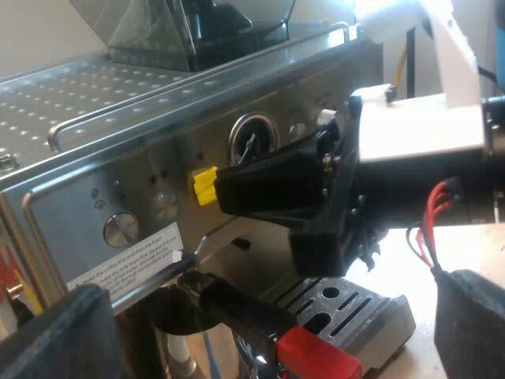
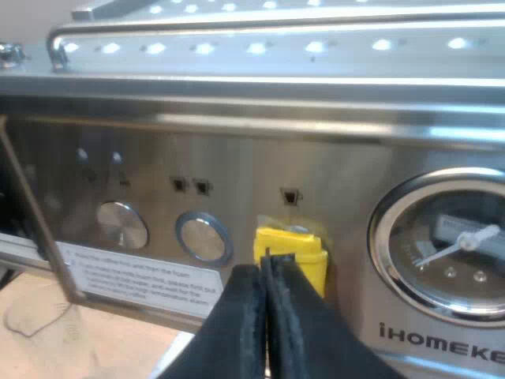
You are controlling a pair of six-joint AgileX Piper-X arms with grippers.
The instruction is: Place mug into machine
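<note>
The steel espresso machine (image 1: pixel 118 118) faces me, with a yellow button (image 2: pixel 290 246) on its front panel near the pressure gauge (image 2: pixel 450 245). My right gripper (image 2: pixel 267 264) is shut with nothing held, and its tips touch the yellow button (image 1: pixel 203 184). From the left wrist view, that right gripper (image 1: pixel 225 189) reaches across the gauge (image 1: pixel 252 138) to the button. My left gripper (image 1: pixel 268 316) is open, its fingers (image 1: pixel 55 332) spread wide in front of the machine. The holder's dark handle (image 1: pixel 245 308) is locked under the panel, its red end (image 1: pixel 316 355) pointing toward me.
A bean hopper (image 1: pixel 189 28) stands on the machine's perforated top, behind a rail. Two round silver buttons (image 2: pixel 121 225) (image 2: pixel 203 235) and a white label (image 2: pixel 142 280) sit on the panel. The slotted drip tray (image 1: pixel 355 304) lies below the holder.
</note>
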